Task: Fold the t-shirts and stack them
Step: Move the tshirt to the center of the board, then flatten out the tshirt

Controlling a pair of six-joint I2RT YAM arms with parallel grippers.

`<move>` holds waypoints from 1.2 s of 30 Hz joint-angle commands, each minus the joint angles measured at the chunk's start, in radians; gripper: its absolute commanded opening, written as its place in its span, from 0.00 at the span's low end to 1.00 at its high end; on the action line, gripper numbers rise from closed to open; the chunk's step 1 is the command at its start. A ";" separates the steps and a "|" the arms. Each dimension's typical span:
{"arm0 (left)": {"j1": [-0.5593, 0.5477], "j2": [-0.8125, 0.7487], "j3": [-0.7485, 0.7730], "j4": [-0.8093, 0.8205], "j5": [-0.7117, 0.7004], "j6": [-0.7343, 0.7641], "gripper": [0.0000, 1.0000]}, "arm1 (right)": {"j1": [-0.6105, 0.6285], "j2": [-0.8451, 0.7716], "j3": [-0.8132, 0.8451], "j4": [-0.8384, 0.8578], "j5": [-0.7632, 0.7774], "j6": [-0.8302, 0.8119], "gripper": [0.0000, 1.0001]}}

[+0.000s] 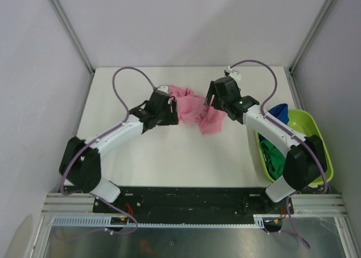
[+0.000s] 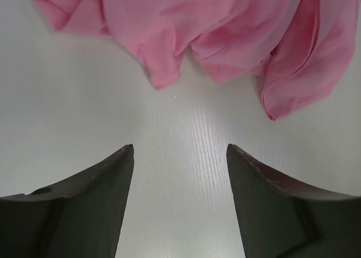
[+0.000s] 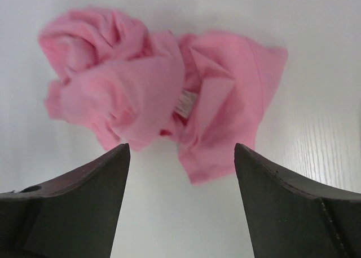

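One crumpled pink t-shirt [image 1: 194, 109], between both arms' spread fingers [image 2: 84, 201], touching neither

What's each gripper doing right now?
Left gripper: jaws open, holding nothing.
Right gripper: jaws open, holding nothing; pink t-shirt lies ungripped.

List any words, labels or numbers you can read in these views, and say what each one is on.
Nothing is legible.
White tag in the folds of the pink t-shirt: any print is too blurred to read.
Green tub and table: no lettering visible.
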 commanded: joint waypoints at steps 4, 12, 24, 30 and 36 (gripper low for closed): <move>-0.034 0.161 0.034 0.186 0.102 -0.071 0.65 | -0.025 0.054 -0.088 0.057 -0.046 0.016 0.76; -0.128 0.271 0.062 0.267 0.156 -0.100 0.64 | -0.130 0.127 -0.091 0.105 -0.092 0.003 0.71; -0.211 0.525 0.351 0.348 0.144 -0.061 0.68 | -0.222 0.106 -0.091 0.052 -0.100 -0.007 0.69; -0.217 0.629 0.489 0.345 0.117 -0.036 0.70 | -0.258 0.089 -0.091 0.043 -0.117 -0.015 0.69; -0.218 0.676 0.542 0.338 0.014 -0.015 0.69 | -0.290 0.079 -0.091 0.036 -0.140 -0.022 0.69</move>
